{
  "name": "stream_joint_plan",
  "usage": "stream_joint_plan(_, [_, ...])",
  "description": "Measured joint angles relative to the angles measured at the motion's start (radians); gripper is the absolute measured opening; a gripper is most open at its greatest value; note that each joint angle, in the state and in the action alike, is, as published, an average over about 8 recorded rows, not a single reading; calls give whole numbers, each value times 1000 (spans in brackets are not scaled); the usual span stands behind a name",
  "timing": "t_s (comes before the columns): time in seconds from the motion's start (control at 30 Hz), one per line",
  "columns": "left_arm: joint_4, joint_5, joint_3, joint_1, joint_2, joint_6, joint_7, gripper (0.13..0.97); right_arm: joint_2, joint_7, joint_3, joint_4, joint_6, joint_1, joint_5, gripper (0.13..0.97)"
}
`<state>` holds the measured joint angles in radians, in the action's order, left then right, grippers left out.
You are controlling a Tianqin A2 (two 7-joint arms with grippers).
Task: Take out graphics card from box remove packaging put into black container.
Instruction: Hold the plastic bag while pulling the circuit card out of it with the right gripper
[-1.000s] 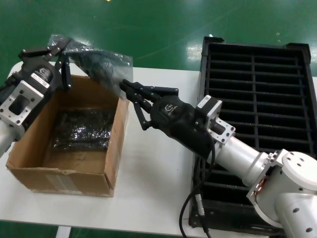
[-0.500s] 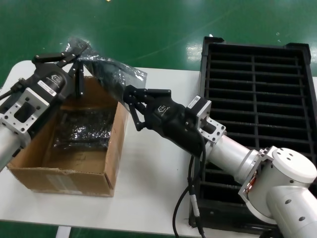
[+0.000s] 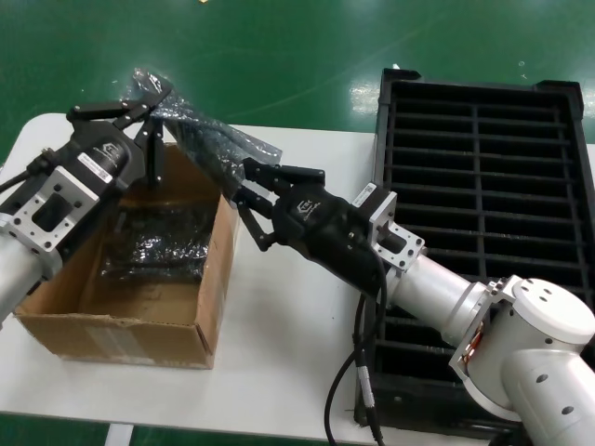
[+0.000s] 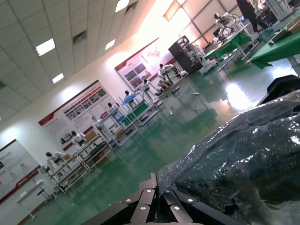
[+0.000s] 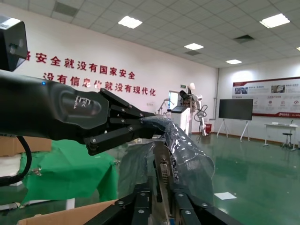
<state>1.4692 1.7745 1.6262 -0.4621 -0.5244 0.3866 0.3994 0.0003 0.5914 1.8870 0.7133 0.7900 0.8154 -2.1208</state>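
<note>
We see the crinkly translucent silver-grey bag [image 3: 209,139] stretched in the air above the far right corner of the brown corrugated cardboard box [image 3: 130,321], a dark card inside it. Our left gripper [image 3: 147,100] pinches the bag's far end with closed fingers; our right gripper [image 3: 249,190] clamps its near end. Only the right wrist view reveals the card's narrow silver bracket [image 5: 164,172] inside the plastic. Dark glossy bagged boards [image 3: 153,243] lie in the box. The black ribbed plastic tray [image 3: 483,186] sits well right of the box.
</note>
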Motion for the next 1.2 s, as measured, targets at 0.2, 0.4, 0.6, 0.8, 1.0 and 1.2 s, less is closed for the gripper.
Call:
stream_joint_plan(0.2, [-4, -6, 7, -1, -2, -4, -9, 140, 0, 3, 3, -6, 9, 3, 0, 226])
stream_joint_plan(0.4, [8, -5, 18, 8, -12, 1, -45, 140, 0, 5, 8, -12, 6, 7, 0, 325])
stream_joint_plan(0.6, [38, -4, 34, 30, -36, 5, -112, 140, 0, 19, 15, -30, -1, 16, -17, 345])
stream_joint_plan(0.8, [58, -9, 34, 47, -51, -3, -137, 140, 0, 36, 25, -46, -3, 25, -40, 363])
stream_joint_plan(1.0, [52, -11, 20, 52, -46, -8, -105, 140, 0, 36, 25, -41, -9, 24, -39, 324])
stream_joint_plan(1.2, [29, -3, 2, 50, -27, 0, -40, 140, 0, 16, 14, -15, -19, 14, -13, 271])
